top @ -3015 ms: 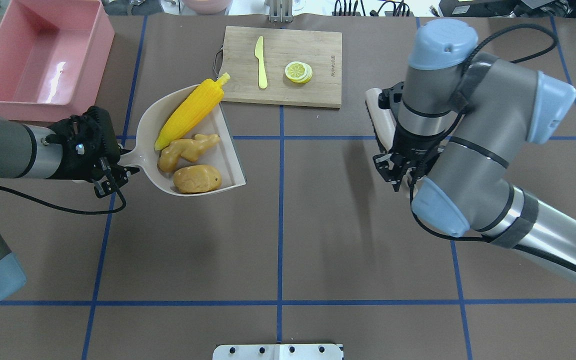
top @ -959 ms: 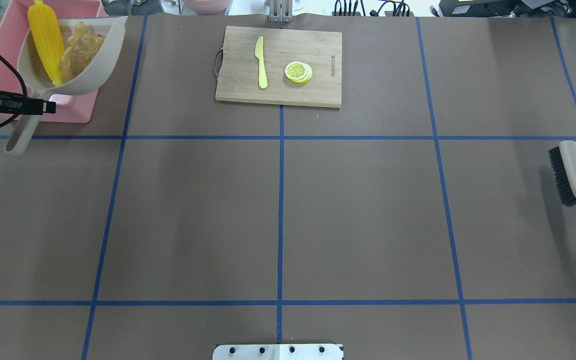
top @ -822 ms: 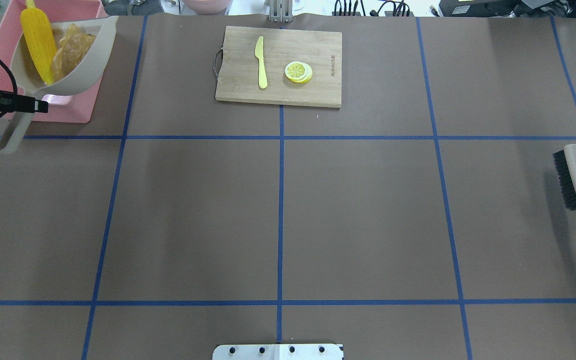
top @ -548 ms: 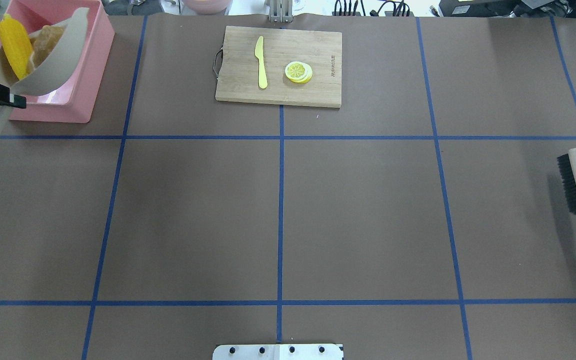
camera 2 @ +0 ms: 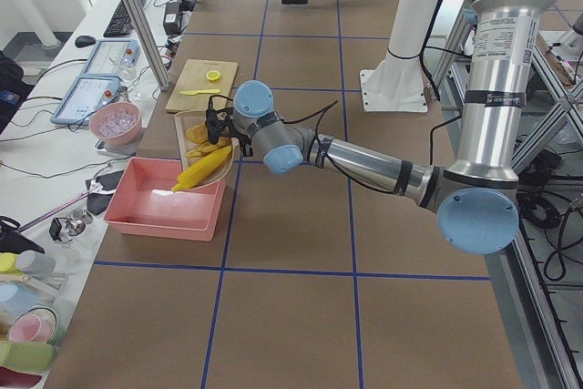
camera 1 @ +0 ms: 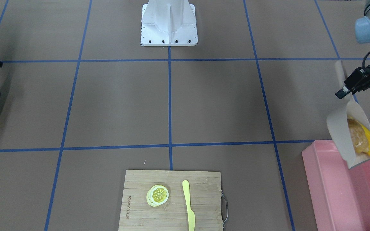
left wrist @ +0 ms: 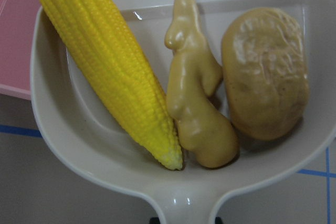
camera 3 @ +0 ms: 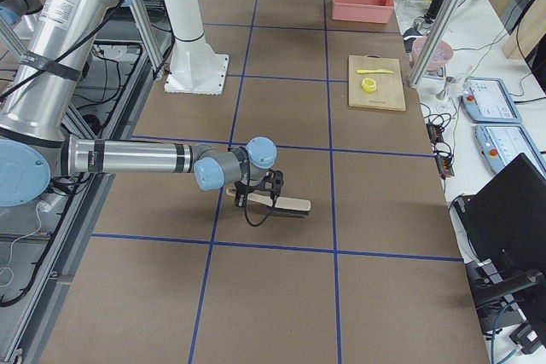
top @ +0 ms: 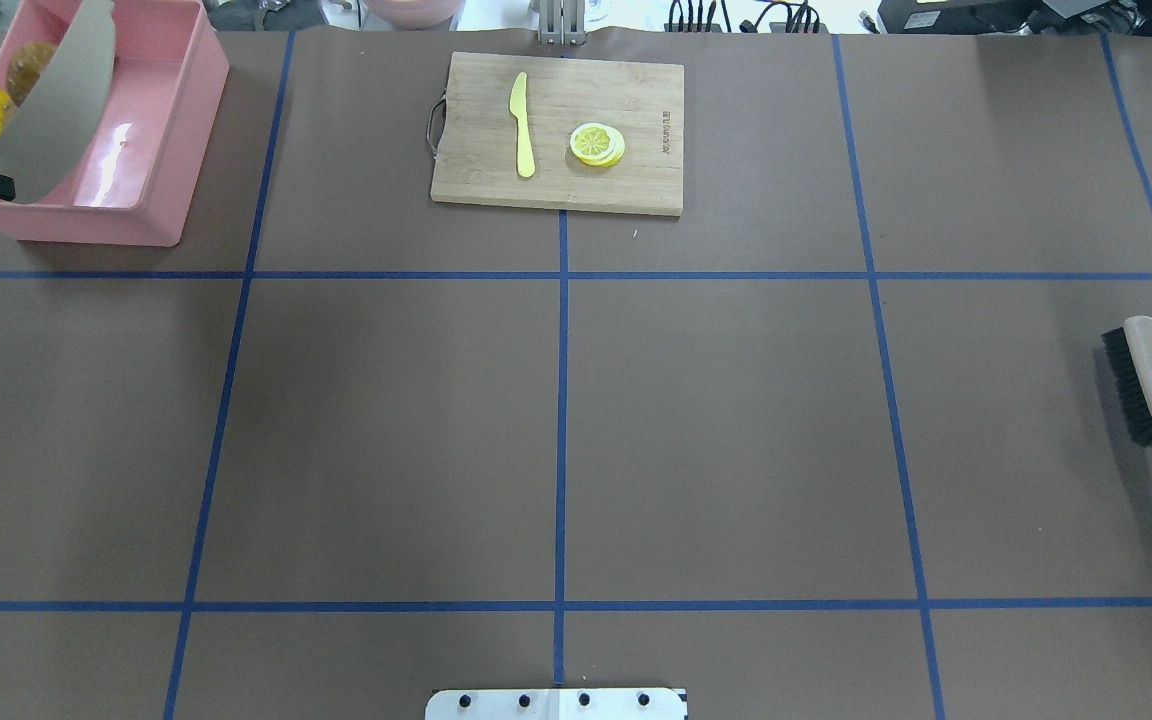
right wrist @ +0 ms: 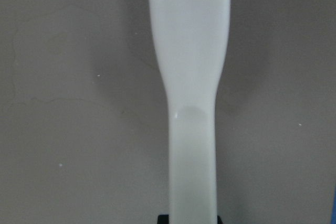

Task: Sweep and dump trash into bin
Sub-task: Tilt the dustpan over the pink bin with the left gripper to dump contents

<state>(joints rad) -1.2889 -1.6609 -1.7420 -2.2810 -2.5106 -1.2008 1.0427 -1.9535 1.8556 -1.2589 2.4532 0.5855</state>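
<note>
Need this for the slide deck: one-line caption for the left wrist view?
Yellow corn cob, knobbly tan ginger root and brown potato side by side in beige dustpan, pink tub beyond.

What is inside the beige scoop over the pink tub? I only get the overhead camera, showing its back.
Observer: The left wrist camera looks into the beige plastic dustpan: a yellow corn cob, a knobbly tan ginger root and a brown potato lie side by side.
Operator: Is any falling out?
Observer: In the left side camera the dustpan tips down and the corn cob's lower end hangs over the large pink plastic tub.
Operator: Where's the brush arm?
Observer: The right side camera shows the right arm reaching low across the table to the beige brush with black bristles.
</note>
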